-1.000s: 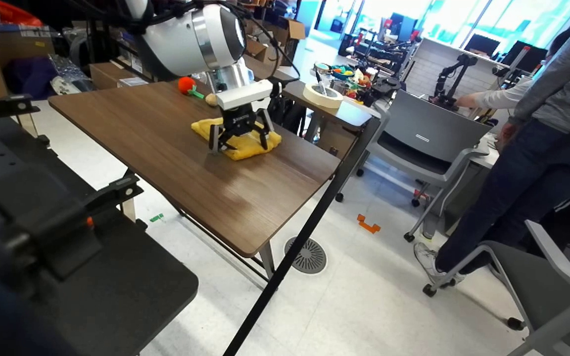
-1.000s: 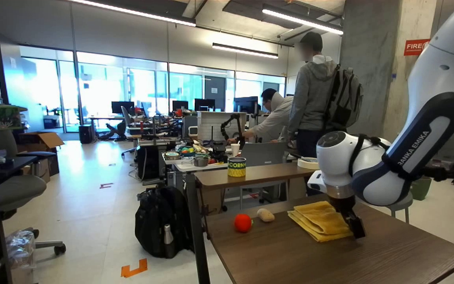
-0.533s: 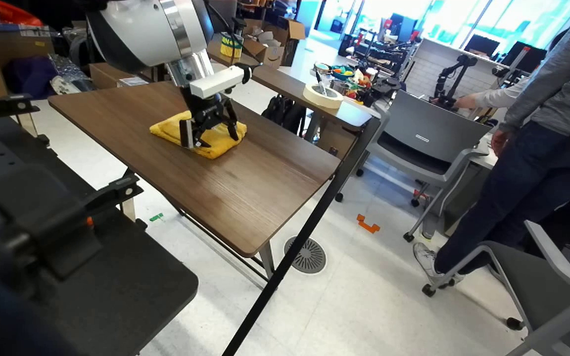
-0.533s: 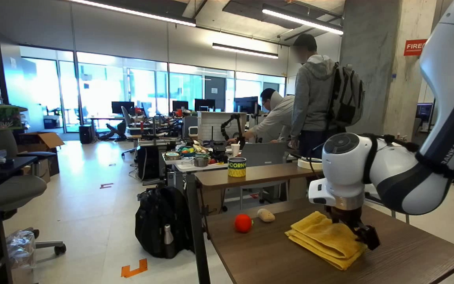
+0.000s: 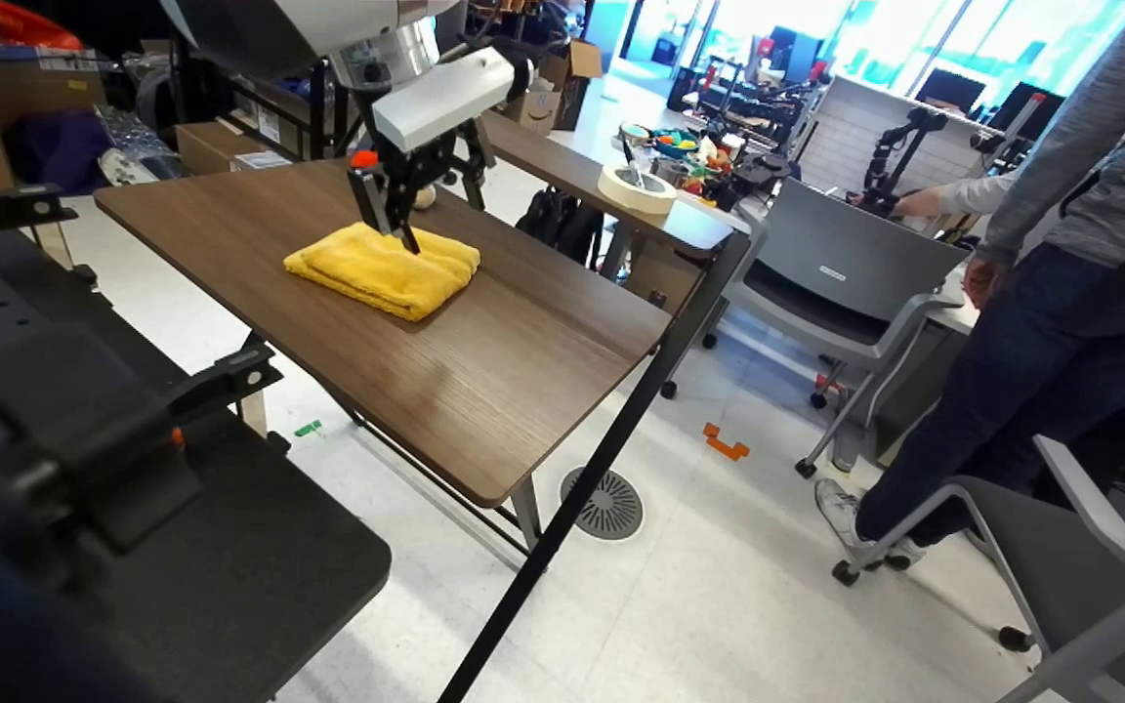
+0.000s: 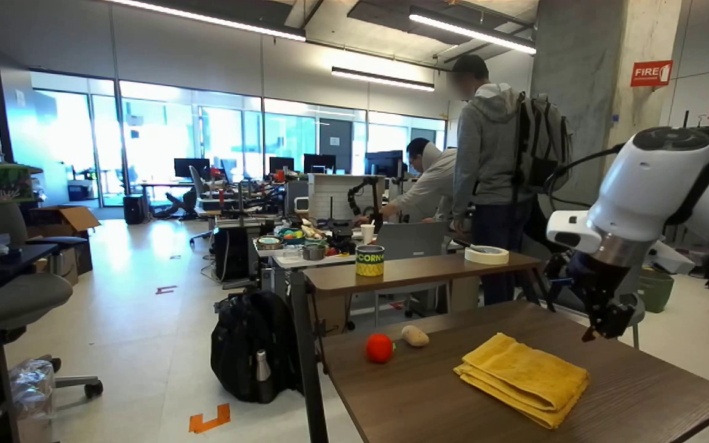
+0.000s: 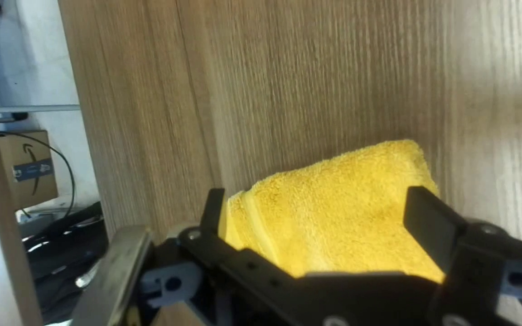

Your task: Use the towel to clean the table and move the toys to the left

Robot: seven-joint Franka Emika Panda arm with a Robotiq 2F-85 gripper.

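The folded yellow towel (image 5: 385, 270) lies flat on the brown table (image 5: 514, 381). It also shows in an exterior view (image 6: 524, 375) and in the wrist view (image 7: 338, 213). My gripper (image 5: 437, 223) is raised above the towel, apart from it. In the wrist view its fingers (image 7: 316, 194) are spread wide with nothing between them; the towel is below. A red round toy (image 6: 380, 348) with a bit of green and a beige potato-like toy (image 6: 415, 336) lie near the table's far end. In an exterior view the red toy (image 5: 364, 159) and beige toy (image 5: 424, 197) are partly hidden behind the gripper.
A higher brown shelf (image 6: 336, 280) runs along one long side of the table. A corn can (image 6: 370, 261) and a tape roll (image 6: 487, 255) stand on it. A black post (image 6: 309, 363) rises at the table's corner. Two people stand beyond the shelf.
The towel slid along the table with the gripper, leftward in an exterior view. Then the gripper rose off it, leaving it lying there. Both toys stayed in place.
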